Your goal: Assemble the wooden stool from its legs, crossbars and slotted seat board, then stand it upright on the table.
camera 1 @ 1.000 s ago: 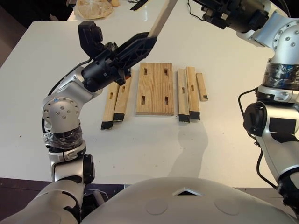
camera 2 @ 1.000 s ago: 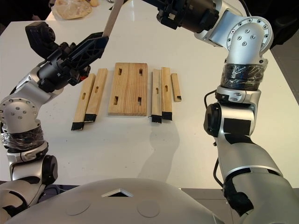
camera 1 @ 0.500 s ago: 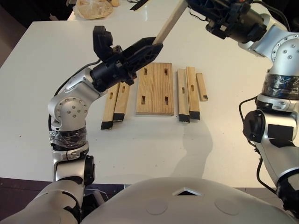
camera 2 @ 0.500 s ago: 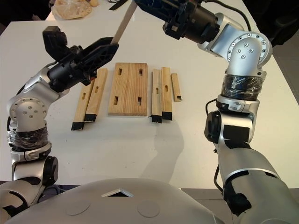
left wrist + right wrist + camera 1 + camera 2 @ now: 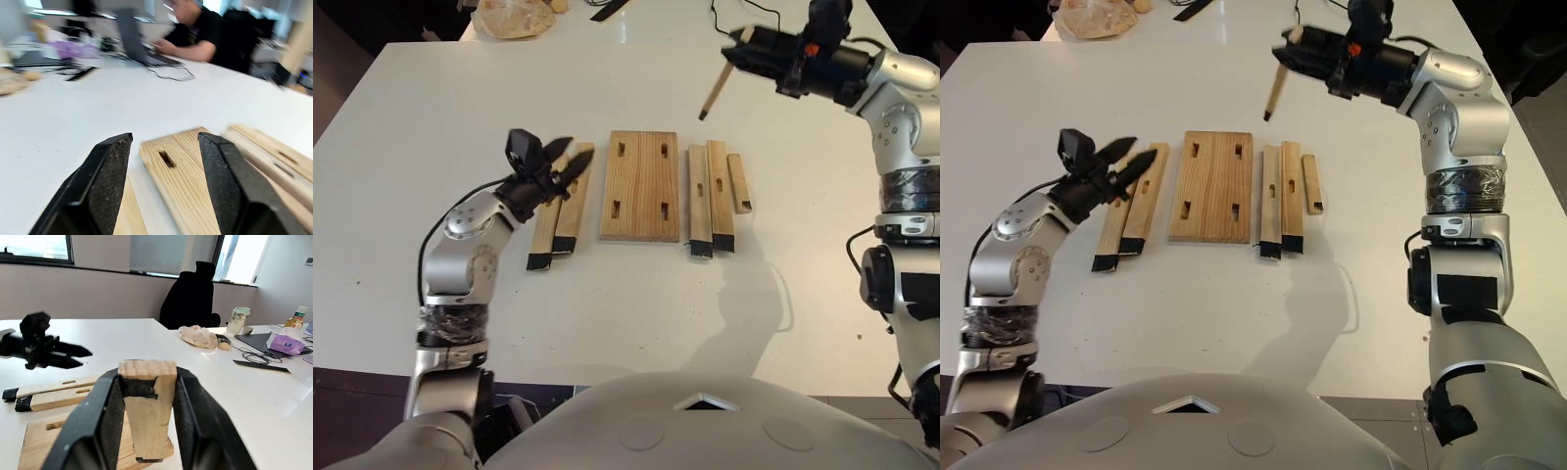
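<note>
Both head eyes look steeply down on the white table (image 5: 411, 117), pale slotted wooden board (image 5: 640, 186) mid-frame. Wrist cameras sit close behind black fingers (image 5: 105, 186); the right, past its clamped wooden bar (image 5: 146, 416), shares that board.

Smooth silver-grey shells are covering both arms, and a round joint cap (image 5: 460, 226) is carrying a ring of small screws. Wrinkled black tape bands (image 5: 450, 319) are wrapping the segments, with thin black cables (image 5: 851, 251) looping alongside. The left claw (image 5: 1142, 151) and right claw (image 5: 146, 399) are showing matte black, rough-textured fingers (image 5: 105, 181); an orange spot (image 5: 811, 49) is marking the right wrist.
</note>
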Robot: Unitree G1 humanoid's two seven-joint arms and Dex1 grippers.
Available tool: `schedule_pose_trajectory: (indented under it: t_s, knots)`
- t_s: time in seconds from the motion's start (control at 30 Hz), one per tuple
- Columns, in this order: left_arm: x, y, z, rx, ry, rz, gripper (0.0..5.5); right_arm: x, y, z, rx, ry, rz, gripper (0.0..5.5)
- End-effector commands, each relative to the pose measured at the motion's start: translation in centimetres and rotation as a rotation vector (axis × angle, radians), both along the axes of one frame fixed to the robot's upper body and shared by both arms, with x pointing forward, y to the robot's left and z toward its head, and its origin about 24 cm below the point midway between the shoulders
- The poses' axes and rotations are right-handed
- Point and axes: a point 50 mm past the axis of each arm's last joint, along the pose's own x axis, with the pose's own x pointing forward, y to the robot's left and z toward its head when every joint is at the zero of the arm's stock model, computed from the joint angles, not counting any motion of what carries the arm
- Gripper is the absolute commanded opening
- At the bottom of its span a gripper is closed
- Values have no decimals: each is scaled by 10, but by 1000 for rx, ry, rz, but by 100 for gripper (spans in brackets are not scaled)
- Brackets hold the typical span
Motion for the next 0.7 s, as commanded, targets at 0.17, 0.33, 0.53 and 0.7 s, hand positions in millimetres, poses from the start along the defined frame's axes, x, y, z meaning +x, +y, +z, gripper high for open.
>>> schedule_pose_trajectory:
  t_s: [0.17,0.33,0.53,0.7]
  knots:
    - [60,-76,63,-587,-64,403,247,0,-7,-29,-226,31,209,129]
    - [61,-116,44,-360,-50,371,247,2,-8,-49,-286,76,247,129]
    - [50,-118,30,-303,-43,432,247,2,-13,-50,-265,81,271,129]
    - [45,-128,30,-238,-67,365,247,2,-14,-53,-240,88,274,129]
